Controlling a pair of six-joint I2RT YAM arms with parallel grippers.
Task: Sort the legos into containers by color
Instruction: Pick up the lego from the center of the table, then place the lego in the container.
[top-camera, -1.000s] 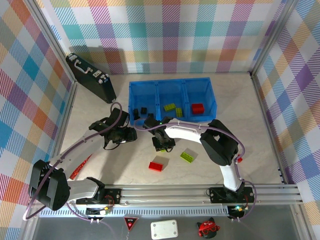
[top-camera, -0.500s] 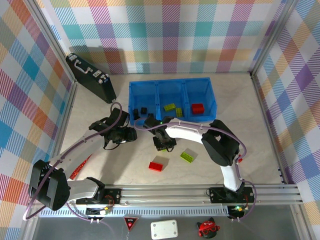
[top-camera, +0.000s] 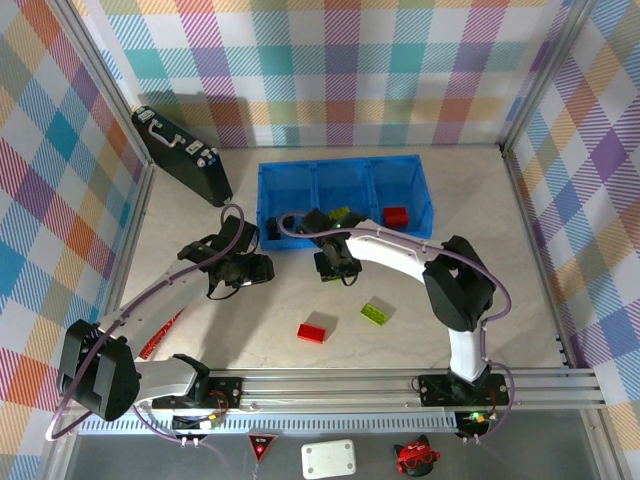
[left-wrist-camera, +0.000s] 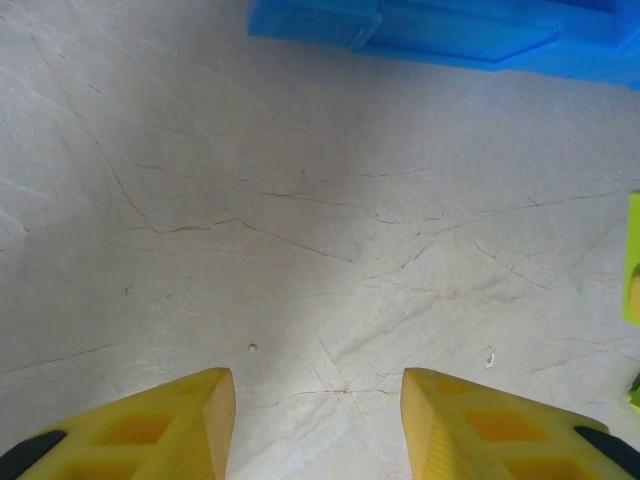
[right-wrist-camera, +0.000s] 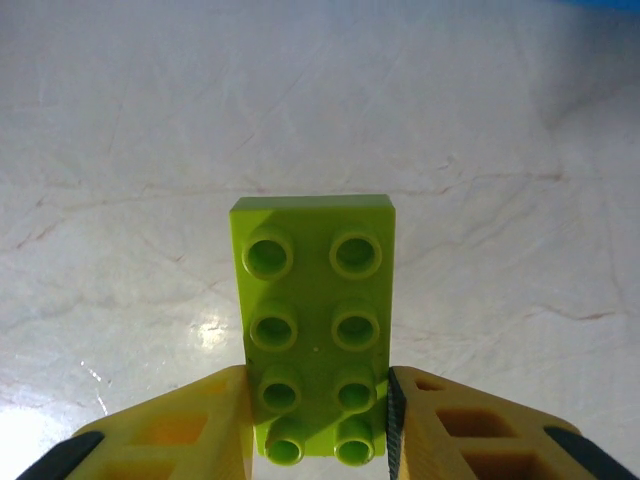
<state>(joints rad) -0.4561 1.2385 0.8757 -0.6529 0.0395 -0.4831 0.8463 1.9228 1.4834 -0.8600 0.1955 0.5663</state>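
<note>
My right gripper (right-wrist-camera: 315, 425) is shut on a lime green lego (right-wrist-camera: 312, 318), studs facing the camera, held above the bare tabletop. From above, the right gripper (top-camera: 334, 266) hangs just in front of the blue three-compartment bin (top-camera: 342, 163). The middle compartment holds lime green legos (top-camera: 340, 213), the right one a red lego (top-camera: 396, 216). The right arm partly hides black legos in the left compartment. A red lego (top-camera: 312, 332) and a lime green lego (top-camera: 376, 312) lie on the table nearer the bases. My left gripper (top-camera: 257, 268) (left-wrist-camera: 318, 420) is open over bare table.
A black briefcase (top-camera: 181, 156) leans at the back left wall. The blue bin's edge (left-wrist-camera: 450, 35) crosses the top of the left wrist view, and a lime green sliver (left-wrist-camera: 633, 258) shows at its right edge. Checkered walls enclose the table.
My right gripper has carried the lime green lego away from the bases, toward the bin's front wall. The left arm has stayed put.
</note>
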